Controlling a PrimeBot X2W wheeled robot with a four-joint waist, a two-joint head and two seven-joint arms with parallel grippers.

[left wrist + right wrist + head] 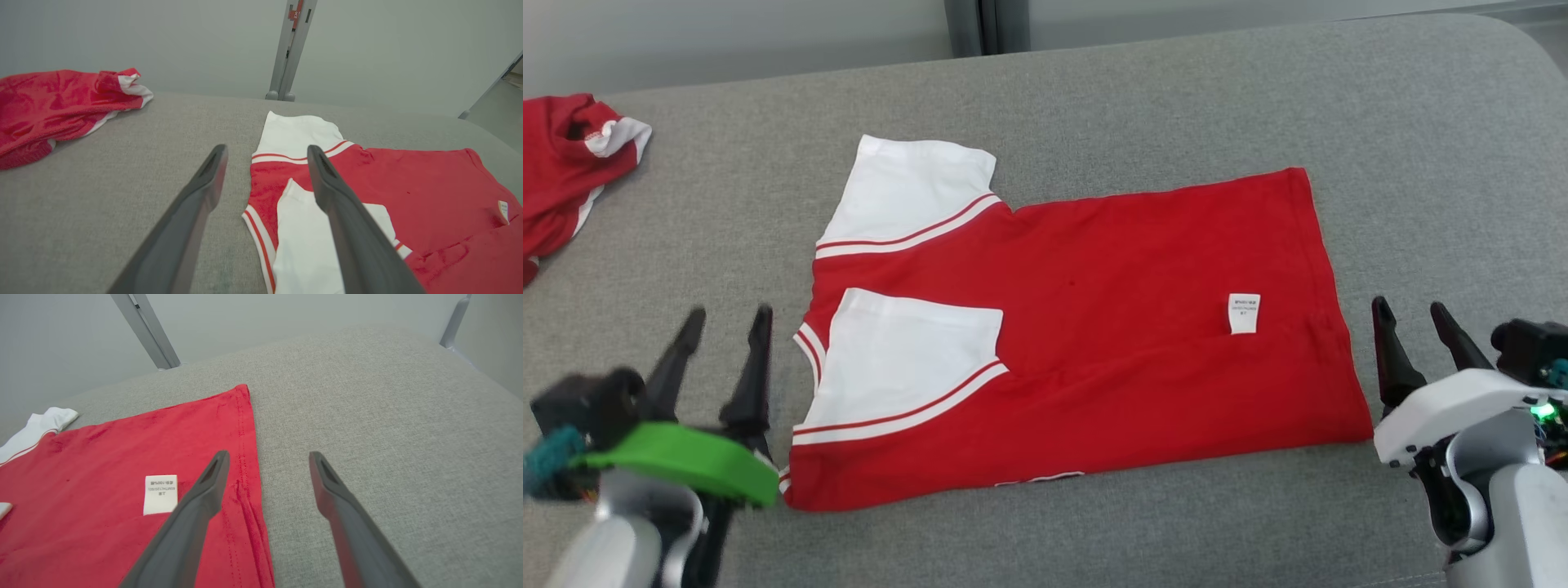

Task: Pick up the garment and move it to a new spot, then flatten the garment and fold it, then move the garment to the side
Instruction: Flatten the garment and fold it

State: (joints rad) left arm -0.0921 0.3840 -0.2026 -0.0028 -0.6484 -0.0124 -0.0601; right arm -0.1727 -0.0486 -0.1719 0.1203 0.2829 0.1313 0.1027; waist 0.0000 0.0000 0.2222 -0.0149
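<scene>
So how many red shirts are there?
2. The flat shirt lies in the middle of the grey cushion; the crumpled shirt sits at its far left, partly cut off.

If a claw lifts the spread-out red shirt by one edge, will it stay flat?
Likely not: the shirt lies thin and limp on the cushion, so it should droop. It looks light. Its white sleeve, folded loosely over the red, would probably fall open.

Right pincer (268,454) spread wide — beside the red garment (122,457) hem, grey cushion (388,416) beneath.
</scene>
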